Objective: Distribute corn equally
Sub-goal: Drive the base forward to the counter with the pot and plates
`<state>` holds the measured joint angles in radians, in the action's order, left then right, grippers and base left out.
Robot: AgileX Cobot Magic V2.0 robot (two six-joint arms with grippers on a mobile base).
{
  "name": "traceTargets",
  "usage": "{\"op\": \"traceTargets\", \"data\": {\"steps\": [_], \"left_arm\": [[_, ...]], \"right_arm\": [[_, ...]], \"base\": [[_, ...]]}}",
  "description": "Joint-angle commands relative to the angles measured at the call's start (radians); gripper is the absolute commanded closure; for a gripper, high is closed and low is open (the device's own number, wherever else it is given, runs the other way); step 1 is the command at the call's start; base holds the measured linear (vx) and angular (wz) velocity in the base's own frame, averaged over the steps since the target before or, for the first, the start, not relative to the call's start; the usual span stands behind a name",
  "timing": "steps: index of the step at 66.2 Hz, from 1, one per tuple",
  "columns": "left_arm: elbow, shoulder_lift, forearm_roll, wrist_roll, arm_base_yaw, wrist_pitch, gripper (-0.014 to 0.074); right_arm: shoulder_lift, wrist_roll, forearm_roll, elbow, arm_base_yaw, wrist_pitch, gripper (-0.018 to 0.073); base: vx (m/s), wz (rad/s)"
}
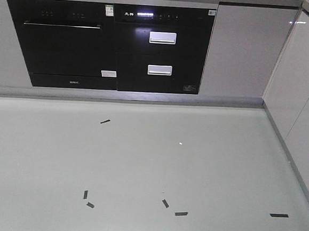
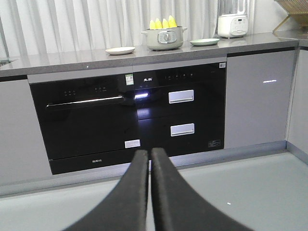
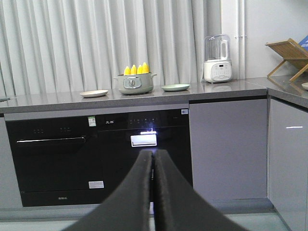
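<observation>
Your left jaws and right jaws are shut, empty. Yellow corn cobs (image 3: 136, 70) stand in a grey-green pot (image 3: 134, 84) on the grey table (image 3: 216, 89).

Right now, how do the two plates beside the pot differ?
Colour: the left plate is cream, the right plate pale green. Place: the left plate sits left of the pot, the right plate between pot and blender. Shared: both round, shallow, empty, flat on the counter; the corn stands in the pot.

Soft, even indoor light, shadows faint. Glare flares off the glossy black appliance fronts (image 1: 144, 45); a streak gleams on the white cabinet (image 2: 257, 98).
</observation>
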<state>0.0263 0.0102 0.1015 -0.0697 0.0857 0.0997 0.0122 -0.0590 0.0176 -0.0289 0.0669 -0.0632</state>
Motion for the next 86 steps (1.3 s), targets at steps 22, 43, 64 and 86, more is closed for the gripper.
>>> {"op": "traceTargets", "data": {"steps": [22, 43, 64, 86], "left_arm": [[0.015, 0.017, -0.01, -0.011, 0.002, -0.08, 0.0603], [0.015, 0.017, -0.01, -0.011, 0.002, -0.08, 0.0603], [0.015, 0.017, -0.01, -0.011, 0.002, -0.08, 0.0603], [0.015, 0.017, -0.01, -0.011, 0.002, -0.08, 0.0603]], "right_arm": [[0.001, 0.0, -0.007, -0.008, -0.005, -0.074, 0.057], [0.001, 0.0, -0.007, -0.008, -0.005, -0.074, 0.057], [0.001, 0.0, -0.007, -0.008, -0.005, -0.074, 0.057], [0.001, 0.0, -0.007, -0.008, -0.005, -0.074, 0.057]], "base": [[0.0, 0.0], [0.0, 0.0], [0.0, 0.0], [0.0, 0.01]]}}
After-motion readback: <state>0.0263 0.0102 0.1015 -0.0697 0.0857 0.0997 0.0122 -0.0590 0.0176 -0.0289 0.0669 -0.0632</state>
